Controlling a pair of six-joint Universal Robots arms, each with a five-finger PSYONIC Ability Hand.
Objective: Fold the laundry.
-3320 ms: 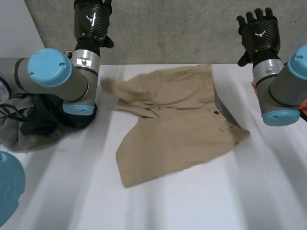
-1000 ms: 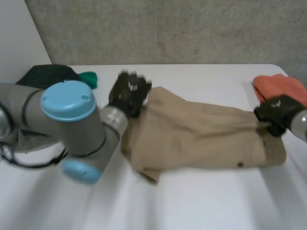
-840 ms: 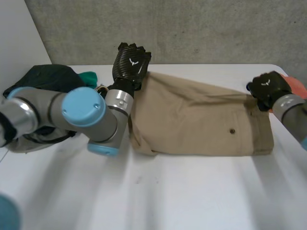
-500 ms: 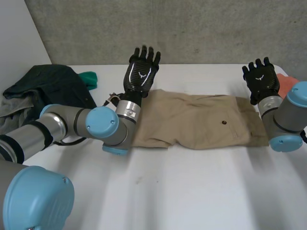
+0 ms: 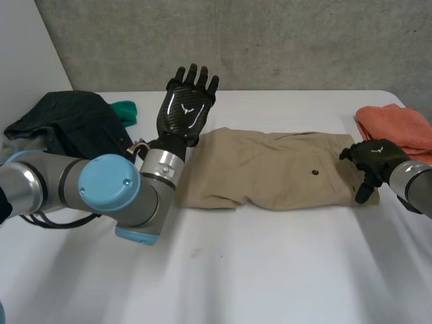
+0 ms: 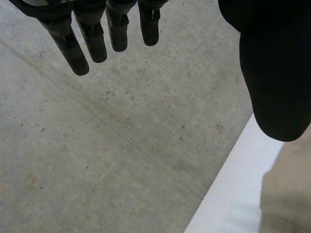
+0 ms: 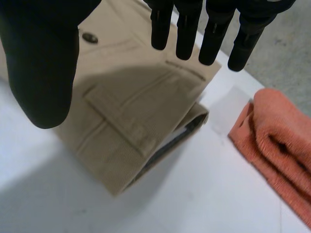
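Folded shorts (image 5: 270, 177) were laid on the tabletop (image 5: 270, 270). The left hand (image 5: 185, 111) was held spread near one end and the right hand was low at the opposite end.

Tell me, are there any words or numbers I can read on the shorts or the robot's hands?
No words or numbers can be read.
Left hand: a white forked sign, no letters.
Right hand: the same white sign, no letters.
Shorts: no label to read, just a plain button.
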